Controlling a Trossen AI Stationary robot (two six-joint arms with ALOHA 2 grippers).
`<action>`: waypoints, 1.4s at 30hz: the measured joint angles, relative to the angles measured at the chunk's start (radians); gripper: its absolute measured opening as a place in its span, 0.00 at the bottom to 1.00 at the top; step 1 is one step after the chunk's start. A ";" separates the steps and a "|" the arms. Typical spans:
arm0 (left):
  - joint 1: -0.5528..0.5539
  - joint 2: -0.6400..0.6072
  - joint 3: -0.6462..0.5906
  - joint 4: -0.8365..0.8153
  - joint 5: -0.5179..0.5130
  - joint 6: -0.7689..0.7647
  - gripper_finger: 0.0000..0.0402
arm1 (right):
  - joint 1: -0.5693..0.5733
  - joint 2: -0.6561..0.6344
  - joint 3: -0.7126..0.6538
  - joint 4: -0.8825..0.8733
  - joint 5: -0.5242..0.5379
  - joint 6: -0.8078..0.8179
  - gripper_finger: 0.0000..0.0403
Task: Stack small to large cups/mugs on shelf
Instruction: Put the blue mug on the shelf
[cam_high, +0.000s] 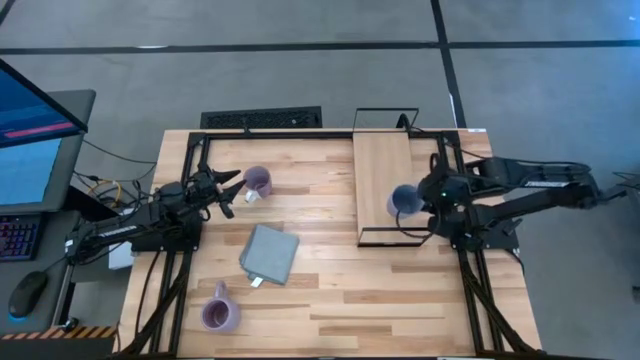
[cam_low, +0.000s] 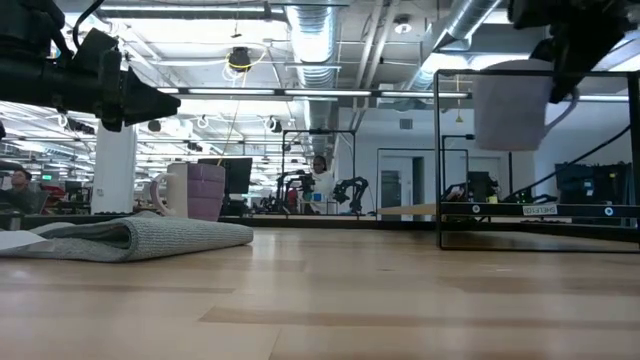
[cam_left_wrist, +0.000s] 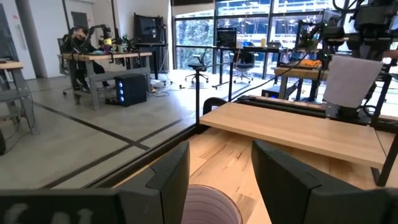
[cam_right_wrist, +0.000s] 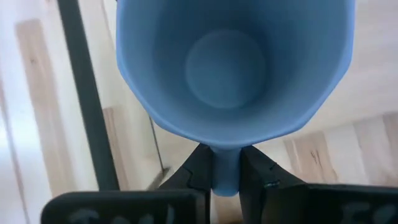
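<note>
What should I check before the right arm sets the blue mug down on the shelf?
1. Grip: the right gripper pinches the blue mug by its handle, fingers on either side. Ok.
2. Mug attitude: in the low view it hangs upright, above the board. Ok.
3. Position over the shelf: in the high view the mug is at the board's right edge, over it. Whether its base is fully over the wood: cannot tell.
4. Landing spot: the board's surface shows nothing on it. Ok.
5. Left gripper: open beside the lavender mug across the table, away from the shelf. Ok.
6. Other lavender mug and grey cloth: far from the shelf. Ok.
</note>
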 joint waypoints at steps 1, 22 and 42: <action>0.000 0.000 0.000 0.000 0.000 0.000 0.41 | -0.013 0.004 0.000 0.017 -0.019 -0.013 0.14; 0.000 0.000 0.001 -0.004 -0.005 0.000 0.41 | -0.282 0.263 0.000 0.085 -0.233 -0.296 0.14; 0.000 0.000 0.002 -0.015 -0.006 0.000 0.41 | -0.283 0.337 0.002 0.093 -0.232 -0.292 0.24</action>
